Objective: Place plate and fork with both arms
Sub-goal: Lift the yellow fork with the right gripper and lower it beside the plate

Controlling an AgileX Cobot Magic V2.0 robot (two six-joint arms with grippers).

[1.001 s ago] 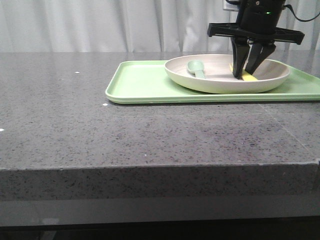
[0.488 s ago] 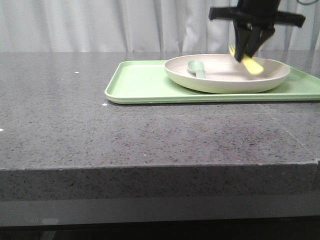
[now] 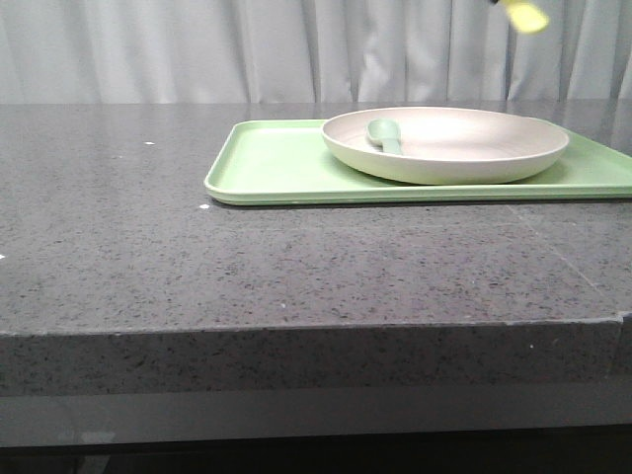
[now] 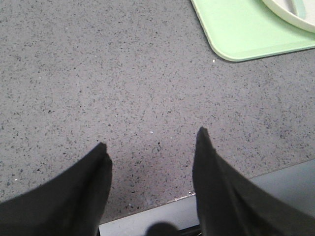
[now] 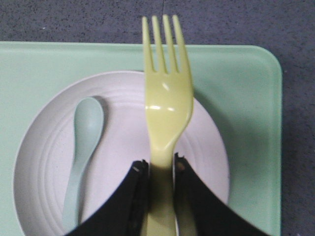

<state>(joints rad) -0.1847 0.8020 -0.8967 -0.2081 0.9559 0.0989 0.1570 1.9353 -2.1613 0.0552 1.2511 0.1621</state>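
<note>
Right wrist view puts the right gripper [image 5: 160, 169] at bottom centre, its two fingers clamped on the handle of the fork [image 5: 165, 93], tines pointing to the top of the frame. Behind the fork, mid-frame, lies the plate [image 5: 197, 162] with a spoon [image 5: 83, 147] in its left half; the plate sits on the tray [image 5: 246, 123], and dark table [image 5: 295, 24] shows along the top edge.

In the front view only the fork's yellow tip [image 3: 523, 15] shows at the upper right corner, well above the plate [image 3: 444, 145]; the gripper itself is out of frame there. The plate rests on the tray [image 3: 267, 168] in the upper right part of the frame, spoon [image 3: 385, 133] still in it.

The left gripper [image 4: 152, 162] fills the bottom of its view, fingers wide apart and holding nothing, over bare table [image 4: 98, 73]; the tray corner [image 4: 236, 34] and plate rim [image 4: 290, 10] sit at upper right.

The step in hand looks like carrying the fork clear. To do it well, keep the grip firm on the thin handle, keep the fork level, and lower it flat onto open table. The plate needs the left arm next; it should approach the rim without tipping the spoon out.
</note>
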